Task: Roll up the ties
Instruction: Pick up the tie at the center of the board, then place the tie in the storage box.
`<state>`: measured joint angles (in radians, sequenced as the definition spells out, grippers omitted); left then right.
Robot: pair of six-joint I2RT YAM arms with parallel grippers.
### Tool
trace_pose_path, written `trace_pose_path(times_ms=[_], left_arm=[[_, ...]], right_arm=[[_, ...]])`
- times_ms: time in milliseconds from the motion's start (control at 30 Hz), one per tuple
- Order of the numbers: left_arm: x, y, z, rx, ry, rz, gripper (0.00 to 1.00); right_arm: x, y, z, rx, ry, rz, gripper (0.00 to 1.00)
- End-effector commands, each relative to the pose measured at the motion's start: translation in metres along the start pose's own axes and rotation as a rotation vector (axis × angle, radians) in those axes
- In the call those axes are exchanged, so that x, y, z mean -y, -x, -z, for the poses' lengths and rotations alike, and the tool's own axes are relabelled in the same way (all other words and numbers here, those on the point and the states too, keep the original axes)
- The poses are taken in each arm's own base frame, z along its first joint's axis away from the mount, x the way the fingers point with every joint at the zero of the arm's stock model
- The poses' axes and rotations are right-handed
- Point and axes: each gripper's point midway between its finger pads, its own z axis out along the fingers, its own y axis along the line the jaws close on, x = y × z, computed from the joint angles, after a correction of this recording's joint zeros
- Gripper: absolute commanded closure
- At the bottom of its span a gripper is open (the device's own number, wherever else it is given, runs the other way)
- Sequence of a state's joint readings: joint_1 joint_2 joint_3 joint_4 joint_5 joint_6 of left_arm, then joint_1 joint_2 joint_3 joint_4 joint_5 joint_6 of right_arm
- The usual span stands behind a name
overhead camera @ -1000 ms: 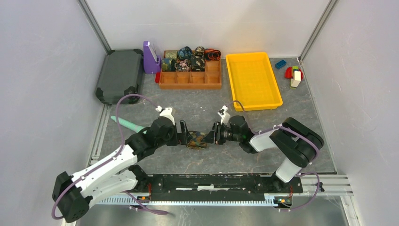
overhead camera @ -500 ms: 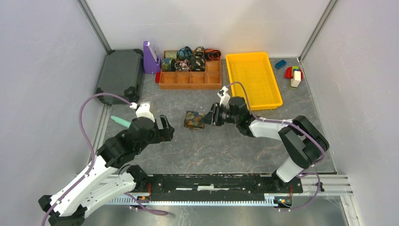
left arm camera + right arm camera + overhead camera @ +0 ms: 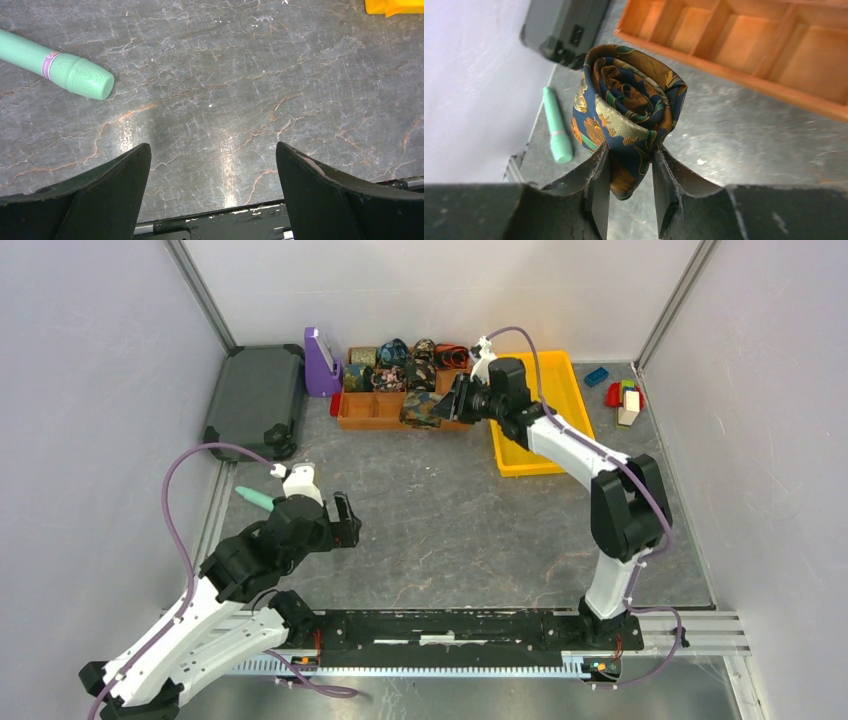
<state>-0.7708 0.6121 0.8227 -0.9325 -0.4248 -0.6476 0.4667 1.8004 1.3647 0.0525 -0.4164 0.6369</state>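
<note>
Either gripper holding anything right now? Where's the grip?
The right gripper pinches a rolled tie at the bottom of the coil, one finger on each side. The left gripper is open and empty.

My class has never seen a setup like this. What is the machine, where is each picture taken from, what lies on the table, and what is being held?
These are two robot arms bolted to a table. The wide picture looks down from above. The other two come from a camera on each wrist, looking out past that arm's two fingers. The left end effector is open and empty, above bare table near a green stick. The right end effector pinches a rolled tie, held in the air near an orange divided box with other ties in its back row. Also there are a yellow tray, a dark case, a purple object and toy blocks.
</note>
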Motion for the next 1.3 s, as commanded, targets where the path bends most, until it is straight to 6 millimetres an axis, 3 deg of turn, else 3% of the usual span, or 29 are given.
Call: trace_pose_path(times_ms=[0,300,500,733,1033,1267], left_arm=[[0.004,0.004,0.002,0.029,-0.036,-0.030,0.00],[0.000,0.004,0.002,0.051,-0.035,-0.024,0.00],[0.002,0.002,0.000,0.032,-0.034,-0.031,0.00],[0.002,0.002,0.001,0.039,-0.040,-0.027,0.00],[0.002,0.001,-0.001,0.030,-0.036,-0.035,0.00],[0.004,0.002,0.001,0.034,-0.051,-0.031,0.00]], right_arm=[[0.036,0.028,-0.008,-0.011,-0.117,0.036,1.00],[0.089,0.082,-0.028,0.052,-0.250,0.083,1.00],[0.125,0.107,-0.044,0.078,-0.314,0.128,1.00],[0.151,0.131,-0.058,0.132,-0.334,0.214,1.00],[0.179,0.137,-0.073,0.147,-0.373,0.298,1.00],[0.193,0.124,-0.089,0.131,-0.385,0.360,1.00]])
